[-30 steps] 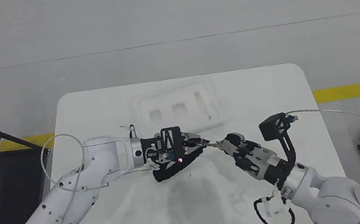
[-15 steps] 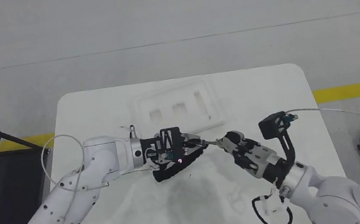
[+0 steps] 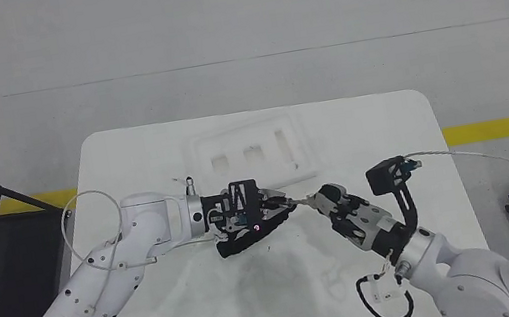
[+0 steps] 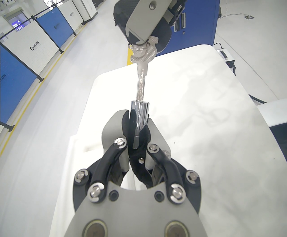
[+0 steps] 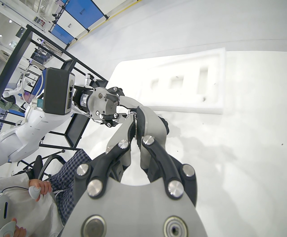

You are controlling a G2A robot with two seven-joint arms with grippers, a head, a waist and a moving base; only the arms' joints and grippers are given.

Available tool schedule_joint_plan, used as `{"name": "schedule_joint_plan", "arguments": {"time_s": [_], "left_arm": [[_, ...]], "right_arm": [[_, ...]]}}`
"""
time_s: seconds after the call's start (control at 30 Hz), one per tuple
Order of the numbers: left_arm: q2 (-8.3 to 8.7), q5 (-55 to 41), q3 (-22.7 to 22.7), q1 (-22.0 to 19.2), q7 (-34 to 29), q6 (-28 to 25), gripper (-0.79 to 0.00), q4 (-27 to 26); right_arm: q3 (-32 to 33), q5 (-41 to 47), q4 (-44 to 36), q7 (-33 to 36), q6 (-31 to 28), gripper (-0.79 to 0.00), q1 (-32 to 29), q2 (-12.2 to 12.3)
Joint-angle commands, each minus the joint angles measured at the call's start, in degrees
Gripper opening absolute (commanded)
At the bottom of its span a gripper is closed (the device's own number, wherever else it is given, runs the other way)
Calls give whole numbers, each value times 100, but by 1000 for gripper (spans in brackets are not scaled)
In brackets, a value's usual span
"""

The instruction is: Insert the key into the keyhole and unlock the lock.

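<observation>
Key (image 4: 141, 74) and lock (image 4: 139, 116) are held over the middle of the table (image 3: 371, 129), at 6 o'clock from the foam tray (image 3: 251, 149). This is nearly the same place as one second ago, with only a very small drift toward 3 o'clock, so I judge the insertion is begun but not yet pushed deep. In the top view the left gripper (image 3: 283, 204) comes from 9 o'clock and the right gripper (image 3: 317, 201) from 4 o'clock, and the joint is too small to judge. My left wrist view shows the left one clamped on the chrome lock, the right one pinching the key's head, and the blade tip at the keyhole with most of the blade outside.
</observation>
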Motion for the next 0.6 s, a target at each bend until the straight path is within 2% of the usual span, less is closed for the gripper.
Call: {"name": "schedule_joint_plan", "arguments": {"time_s": [0.0,0.57], "left_arm": [[-12,11,-16,9,-5,-13,-785,3],[-82,221,-180,104,-122,3,-785,-66]], "right_arm": [[9,4,0,30,7,-785,12,-2],[-221,-231,80,207,217,-785,225,-44]]}}
